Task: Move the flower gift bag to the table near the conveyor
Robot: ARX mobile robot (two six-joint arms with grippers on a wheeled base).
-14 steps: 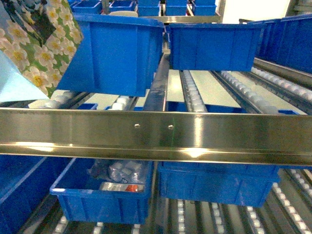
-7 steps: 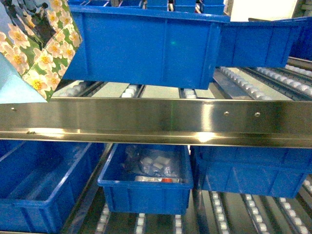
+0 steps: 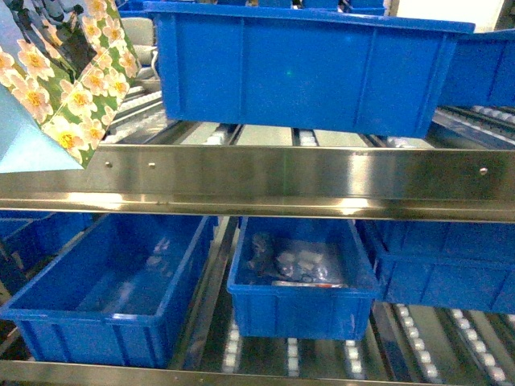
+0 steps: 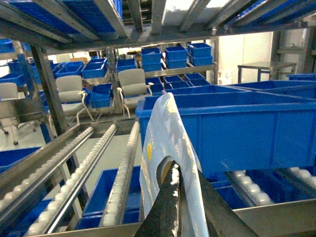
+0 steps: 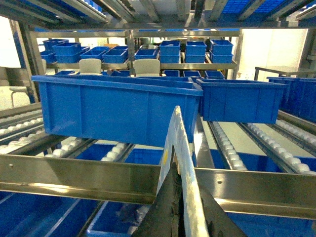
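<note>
The flower gift bag (image 3: 72, 88) hangs at the top left of the head view, in front of the rack, its flowered face and plain pale blue side showing. In the left wrist view my left gripper (image 4: 186, 167) is shut on the bag's pale paper edge (image 4: 165, 138). My right gripper (image 5: 186, 175) is shut on the bag's pale paper edge too. The conveyor (image 4: 79, 148) of whitish rollers slopes away beyond both grippers, also as roller tracks (image 5: 227, 143). A steel table is in view in the far background of both wrist views.
A shiny steel rail (image 3: 282, 181) crosses the head view. A large blue bin (image 3: 306, 72) sits on the rollers above it. Below are an empty blue bin (image 3: 113, 289) and a bin holding bagged parts (image 3: 294, 281). Chairs (image 4: 133, 84) stand behind the rack.
The rack, rail and bins have slid to the right in the head view, and more of the lower shelf shows. The bag keeps its place at the top left.
</note>
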